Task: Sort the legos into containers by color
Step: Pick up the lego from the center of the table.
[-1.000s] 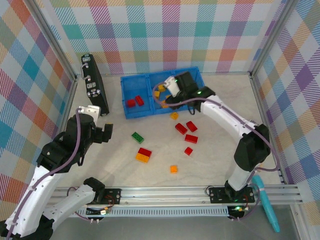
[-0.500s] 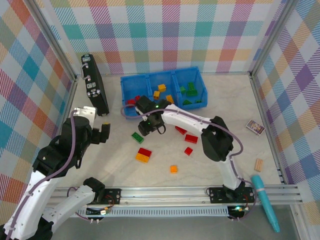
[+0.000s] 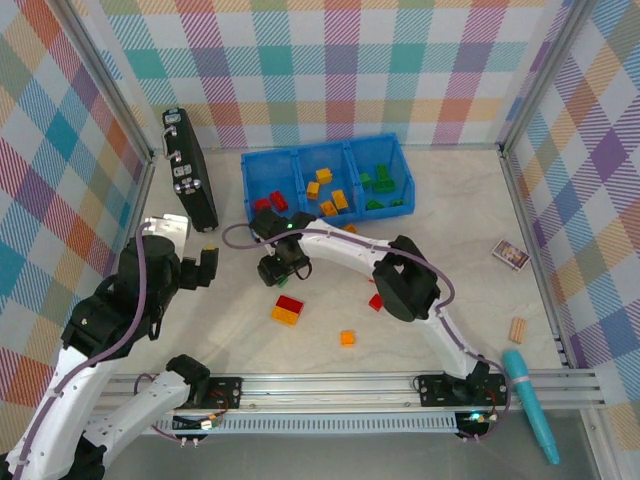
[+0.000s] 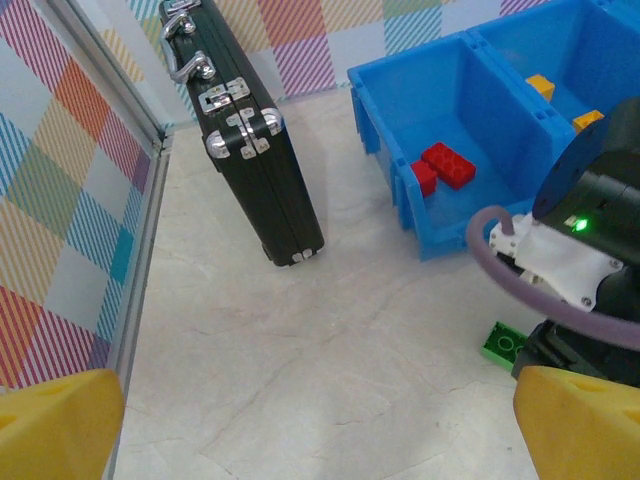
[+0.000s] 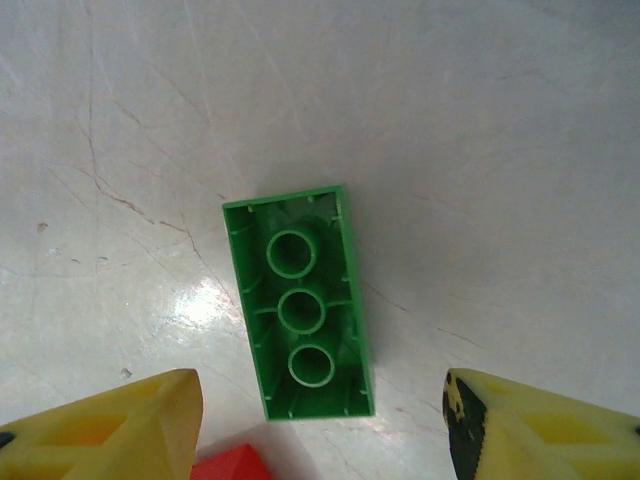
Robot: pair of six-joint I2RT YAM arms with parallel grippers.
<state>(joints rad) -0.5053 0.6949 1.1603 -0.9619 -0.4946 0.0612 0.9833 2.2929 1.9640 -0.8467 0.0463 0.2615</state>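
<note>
A green lego (image 5: 300,315) lies upside down on the table, between the spread yellow fingers (image 5: 110,425) of my right gripper (image 5: 320,425), which is open and not touching it. A red lego corner (image 5: 230,465) pokes in beside it. From above, the right gripper (image 3: 281,266) hangs just in front of the blue containers (image 3: 252,225). The left bin holds red legos (image 3: 270,203), the middle one orange (image 3: 331,197), the right one green (image 3: 384,189). My left gripper (image 3: 208,264) is open over bare table, with the green lego (image 4: 503,343) off to its right.
A red and orange lego pair (image 3: 287,310), an orange lego (image 3: 347,338) and a red one (image 3: 375,302) lie on the table. A black case (image 3: 189,168) stands at the back left. A small card box (image 3: 510,254), a wooden block (image 3: 517,329) and a teal pen (image 3: 530,398) are at the right.
My right arm swung from the middle bin leftward and down to the table, ending over the green lego. The left arm barely shifted.
</note>
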